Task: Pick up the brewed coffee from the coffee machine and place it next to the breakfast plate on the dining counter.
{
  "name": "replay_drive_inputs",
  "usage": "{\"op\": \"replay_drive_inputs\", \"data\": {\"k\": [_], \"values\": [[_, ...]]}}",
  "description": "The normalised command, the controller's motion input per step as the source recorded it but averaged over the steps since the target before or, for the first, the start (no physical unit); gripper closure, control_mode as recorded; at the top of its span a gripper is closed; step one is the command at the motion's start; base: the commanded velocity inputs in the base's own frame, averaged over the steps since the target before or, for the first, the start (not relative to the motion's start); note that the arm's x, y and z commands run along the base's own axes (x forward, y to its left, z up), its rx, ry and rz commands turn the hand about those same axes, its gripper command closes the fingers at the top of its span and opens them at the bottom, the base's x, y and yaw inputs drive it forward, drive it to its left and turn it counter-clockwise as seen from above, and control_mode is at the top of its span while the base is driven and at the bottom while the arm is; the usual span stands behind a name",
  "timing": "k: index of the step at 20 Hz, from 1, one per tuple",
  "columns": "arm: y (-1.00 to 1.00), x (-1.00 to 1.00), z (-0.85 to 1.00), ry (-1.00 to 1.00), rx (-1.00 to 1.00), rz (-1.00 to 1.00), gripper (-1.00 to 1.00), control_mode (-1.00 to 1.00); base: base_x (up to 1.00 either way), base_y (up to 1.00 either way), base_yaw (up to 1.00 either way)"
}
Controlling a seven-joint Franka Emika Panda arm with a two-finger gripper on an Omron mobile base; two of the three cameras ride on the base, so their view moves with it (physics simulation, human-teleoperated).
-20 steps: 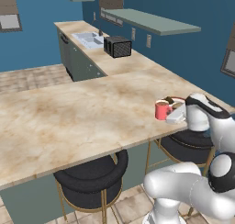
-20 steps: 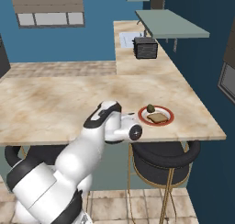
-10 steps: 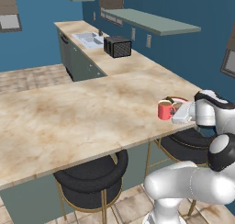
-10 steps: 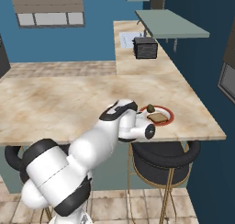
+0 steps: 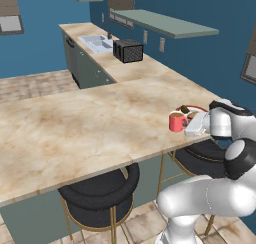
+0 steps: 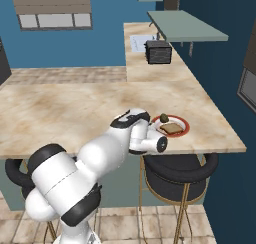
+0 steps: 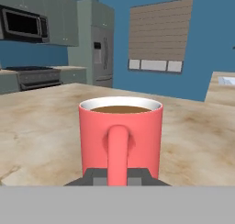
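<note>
One red mug of brewed coffee [image 5: 176,122] standing upright on the dining counter [image 5: 75,128], near its right-hand edge, brown liquid level a little below the rim in the hand view [image 7: 120,109]. Handle [image 7: 118,154] facing the camera on the hand, between the two dark finger tips. Gripper [image 5: 192,127] just beside the mug, on its right in the left base view; contact between fingers and handle not clear, so grip state impossible to tell. Breakfast plate [image 6: 171,127] immediately right of the mug, red-rimmed, carrying brown food pieces, partly hidden by the arm in the left base view. Black stool [image 5: 97,198] under the counter at left, second stool [image 6: 179,170] under the plate end. Black toaster [image 5: 128,50] well apart on the far counter.
</note>
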Motion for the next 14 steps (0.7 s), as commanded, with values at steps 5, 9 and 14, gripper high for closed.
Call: {"op": "replay_drive_inputs", "data": {"k": [5, 9, 14], "values": [[-0.01, 0.0, 0.0, 0.0, 0.0, 0.0, 1.0, -1.0, 0.0, 0.0, 0.0], [0.0, 0.22, -0.05, 0.06, 0.0, 0.0, 1.0, -1.0, 0.0, 0.0, 0.0], [0.0, 0.28, -0.21, 0.08, 0.0, 0.0, 1.0, -1.0, 0.0, 0.0, 0.0]]}}
